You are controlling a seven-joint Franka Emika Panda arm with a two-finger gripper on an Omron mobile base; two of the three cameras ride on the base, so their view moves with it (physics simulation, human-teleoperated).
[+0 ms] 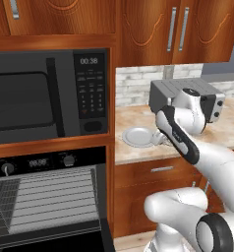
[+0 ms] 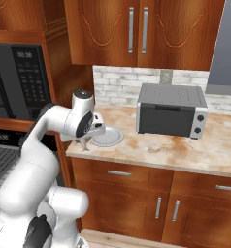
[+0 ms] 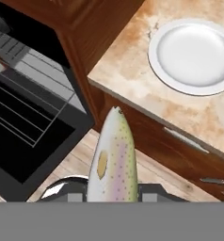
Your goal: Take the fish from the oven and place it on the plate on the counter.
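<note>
The fish (image 3: 111,157), silvery with pink speckles, stands between my gripper's (image 3: 111,193) fingers, which are shut on it. It hangs above the front edge of the counter (image 3: 132,70), just left of the cabinet fronts. The pale round plate (image 3: 194,54) lies bare on the counter, up and to the right of the fish's tip. In the right base view my gripper (image 2: 87,139) hovers at the counter's left corner, beside the plate (image 2: 109,138). The oven (image 1: 45,197) stands open with its wire racks showing, and its dark door (image 3: 29,136) hangs down at the left.
A grey toaster oven (image 2: 172,110) sits on the counter to the right of the plate. The black microwave (image 1: 40,98) is built in above the oven. Wooden cabinets hang overhead, and drawers with silver handles (image 2: 119,173) are under the counter.
</note>
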